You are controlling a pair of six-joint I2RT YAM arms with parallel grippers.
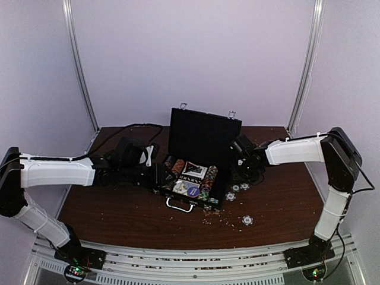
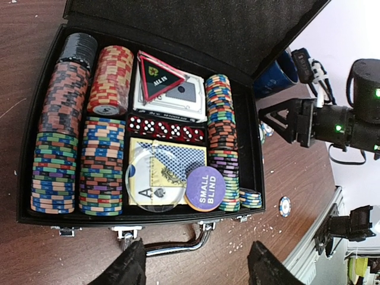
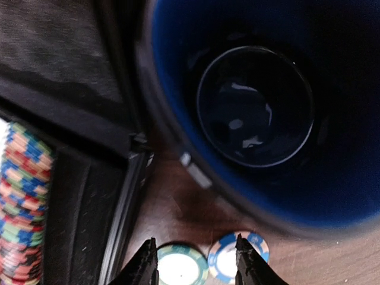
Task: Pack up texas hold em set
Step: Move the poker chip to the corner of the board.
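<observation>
Case [image 1: 205, 135] open at mid-counter [image 1: 119, 217], lid upright at the back, silver handle [image 2: 178, 244] on the side facing the arm bases. Inside, chips [image 2: 56, 154] stand on edge in rows down both sides. Two decks [image 2: 172, 98] lie in the middle with a row of red dice [image 2: 165, 127] between them (a red "ALL IN" triangle sits on one deck, a purple "SMALL BLIND" button [image 2: 205, 189] and a clear disc on the other).

Left hand [image 2: 196, 261] is at the case's left front. Its fingers are spread wide and hold nothing, and in its own view they frame the handle.

Right hand [image 3: 193, 264] is low over the counter just right of the case, fingers apart and empty. A green-rimmed chip [image 3: 178, 267] lies flat between the tips, with a blue-and-white chip [image 3: 228, 256] just beside it; whether a finger touches either I cannot tell.

Blue cup [image 3: 255, 107] lies right ahead of that hand, its mouth toward the wrist camera, close beside the case.

A lone chip [image 1: 247, 219] lies nearer the arm bases, well apart from the case
</observation>
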